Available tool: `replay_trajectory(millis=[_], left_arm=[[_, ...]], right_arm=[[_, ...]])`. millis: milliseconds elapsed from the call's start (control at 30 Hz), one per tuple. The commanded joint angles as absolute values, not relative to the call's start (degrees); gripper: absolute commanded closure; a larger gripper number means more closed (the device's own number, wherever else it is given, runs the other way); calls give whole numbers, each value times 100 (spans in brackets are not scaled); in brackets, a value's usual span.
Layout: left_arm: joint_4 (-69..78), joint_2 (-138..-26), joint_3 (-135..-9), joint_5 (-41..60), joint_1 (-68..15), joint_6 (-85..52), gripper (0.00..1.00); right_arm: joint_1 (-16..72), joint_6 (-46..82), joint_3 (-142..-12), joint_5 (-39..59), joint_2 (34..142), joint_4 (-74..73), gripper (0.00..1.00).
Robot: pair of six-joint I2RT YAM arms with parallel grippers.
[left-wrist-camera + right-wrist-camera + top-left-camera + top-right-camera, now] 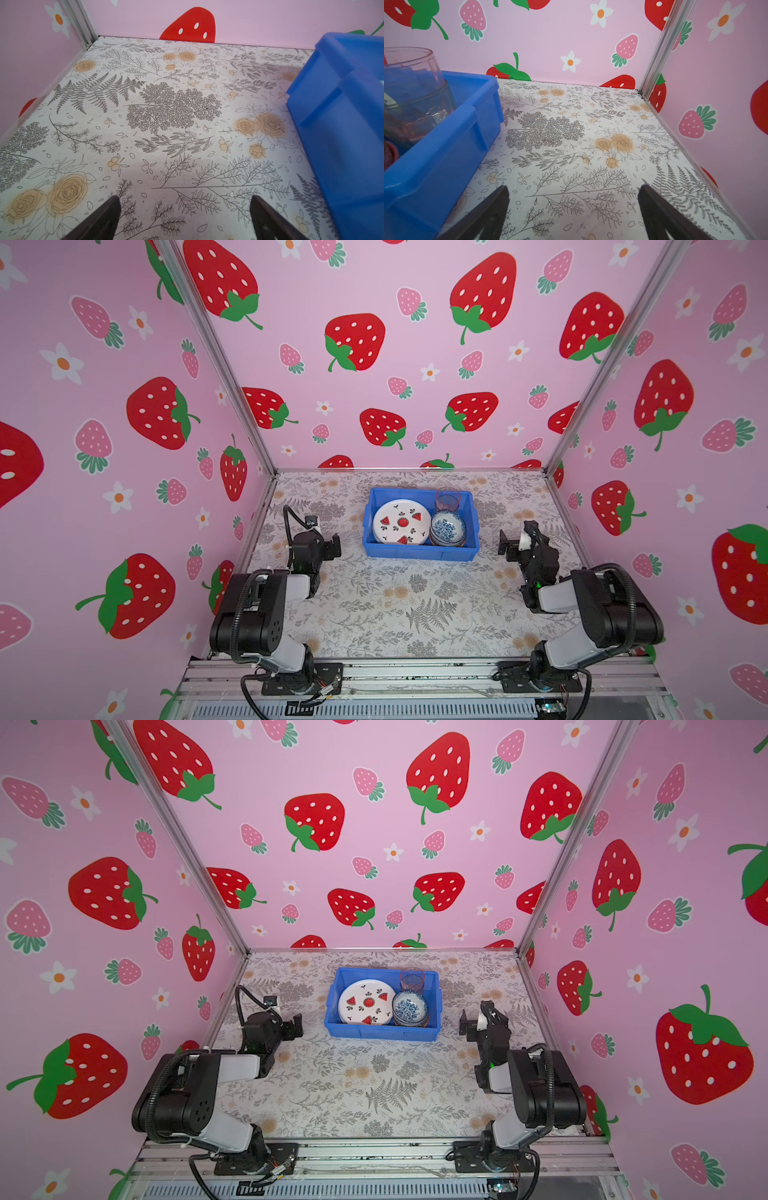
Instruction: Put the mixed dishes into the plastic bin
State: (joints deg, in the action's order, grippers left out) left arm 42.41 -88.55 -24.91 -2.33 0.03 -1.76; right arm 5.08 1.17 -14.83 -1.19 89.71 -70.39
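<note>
A lipped, glossy blue plastic bin (419, 552) sits mid-bench (374, 614) near the far edge. It holds a round watermelon plate (401, 522), stacked blue-white bowls (448, 526) and a translucent tumbler (447, 499). The left gripper (332, 545) and right gripper (505, 545) flank it, both spread wide and empty.

Watermelon plate (401, 522): covers lower plates (376, 536) that show rim edges only, patterns hidden, count unclear. Blue-white bowl (448, 526): tops nested bowls (446, 542) seen as rim slivers, colours unclear. Tumbler (448, 498): base hidden behind the bowl, and cut by the frame edge in the right wrist view. Blue bin (342, 124): cut off in the left wrist view, interior unseen. Reddish shape (389, 153) inside the bin: cropped, unidentifiable. Left gripper (185, 197), right gripper (574, 186): only finger ends in the wrist views.
</note>
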Motion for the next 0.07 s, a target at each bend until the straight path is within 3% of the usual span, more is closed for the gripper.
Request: replay_trajectory(millis=[0, 33], left_arm=[[4299, -8892, -2654, -158, 36, -167, 1], [4306, -8891, -2646, -158, 40, -167, 1]], right_arm=[[490, 0, -1556, -105, 9004, -7111, 1], [487, 0, -1556, -108, 9000, -7111, 1]])
